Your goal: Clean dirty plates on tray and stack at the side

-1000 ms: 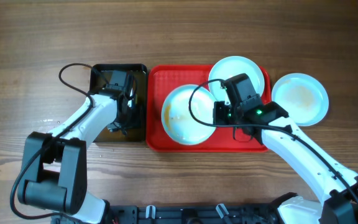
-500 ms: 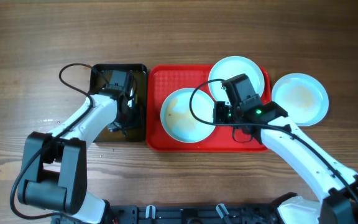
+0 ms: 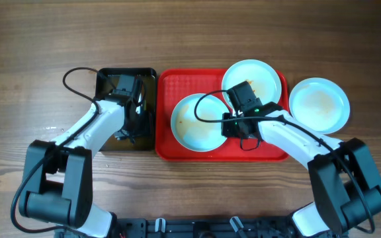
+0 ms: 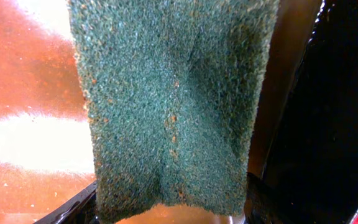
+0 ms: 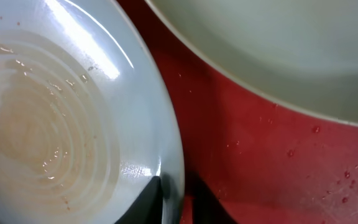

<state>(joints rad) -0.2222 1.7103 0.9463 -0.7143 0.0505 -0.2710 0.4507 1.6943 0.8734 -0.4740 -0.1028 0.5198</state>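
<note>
While your right pincer [image 3: 230, 124] is gripping the near-right rim of the round, pale mint-white shallow plate [image 3: 197, 122], its two fingers are sitting one on each side of that thin edge and look closed on it. That plate is lying in the big red plastic tray [image 3: 167, 86]. It is stretching away to the left of the pincer, toward your other arm. Being round, it is showing no long side. Its shiny middle is wearing a faint orange stain with wet ring marks. Water drops are dotting the bumpy red floor beside it.

A second plate of the same kind [image 3: 256, 69] is sitting at the back of the tray, just behind the pincer. A third plate [image 3: 319, 104] is resting on the brown wooden table [image 3: 45, 39], just right of the tray.

Your left pincer [image 4: 166, 208] is clamped on a rough, dark green sponge [image 4: 173, 93]. The sponge is hanging lengthwise over the small black basin [image 3: 149, 73] just left of the tray. I am guessing the left arm is nearer for wiping, so the sponge is needing to travel right.
</note>
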